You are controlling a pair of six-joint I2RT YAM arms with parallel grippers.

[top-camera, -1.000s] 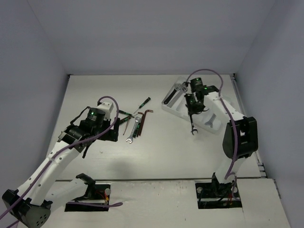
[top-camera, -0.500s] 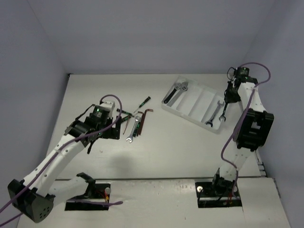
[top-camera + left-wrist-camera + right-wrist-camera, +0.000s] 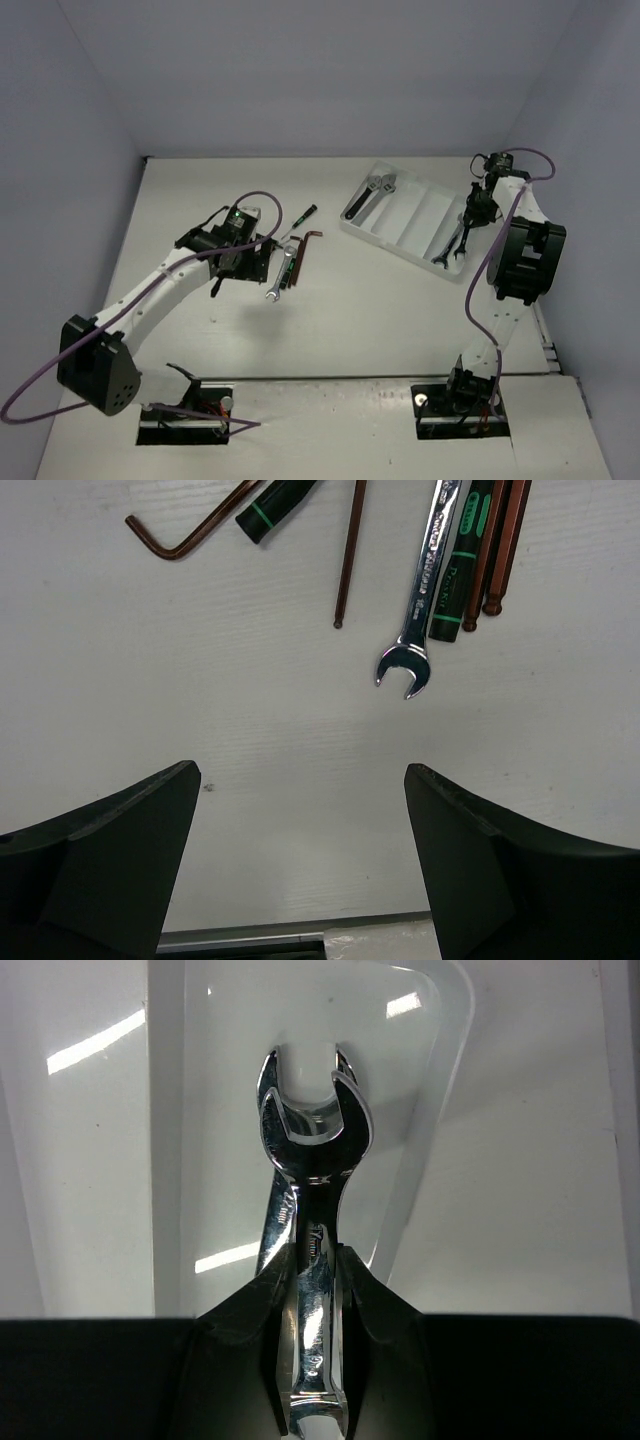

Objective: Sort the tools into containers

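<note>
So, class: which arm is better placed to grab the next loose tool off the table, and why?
Left. The left fingers stand open just short of the loose wrench; the right fingers are shut on another wrench over the tray.

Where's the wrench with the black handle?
In the top view, the adjustable wrench lies in the leftmost compartment of the tray, on its far left.

I saw that the silver open-end wrench (image 3: 312, 1165) was of polished, mirror-bright metal. The translucent white plastic tray (image 3: 220, 1140) was smooth and glossy, with light reflections. The thin reddish-brown hex key (image 3: 348, 555) looked like duller metal, and the white table (image 3: 280, 750) was matt.
</note>
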